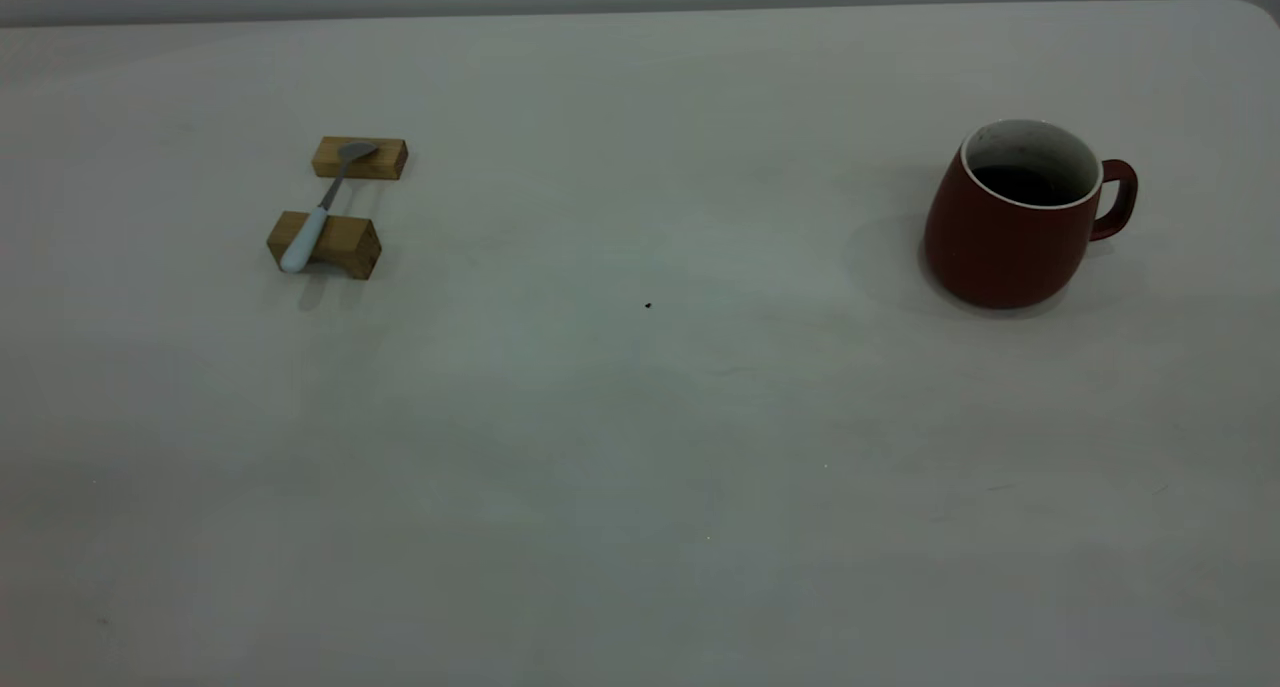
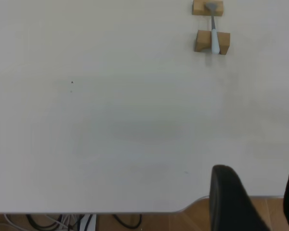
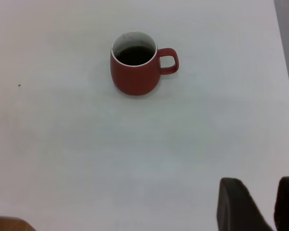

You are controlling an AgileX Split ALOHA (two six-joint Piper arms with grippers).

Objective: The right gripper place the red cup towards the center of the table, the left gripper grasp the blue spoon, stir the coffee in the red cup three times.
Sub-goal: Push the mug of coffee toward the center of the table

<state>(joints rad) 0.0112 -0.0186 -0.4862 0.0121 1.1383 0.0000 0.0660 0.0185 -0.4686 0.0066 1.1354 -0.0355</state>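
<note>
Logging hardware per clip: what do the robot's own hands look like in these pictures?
Little shows. The left hand appears only in its wrist view as two plain black fingers with rounded tips. The right hand looks the same in its own wrist view. No markings or cables on either are visible; the exterior view shows neither arm.

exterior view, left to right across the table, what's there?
blue spoon lying across two wooden blocks → small dark speck → red cup with coffee, handle pointing right.
</note>
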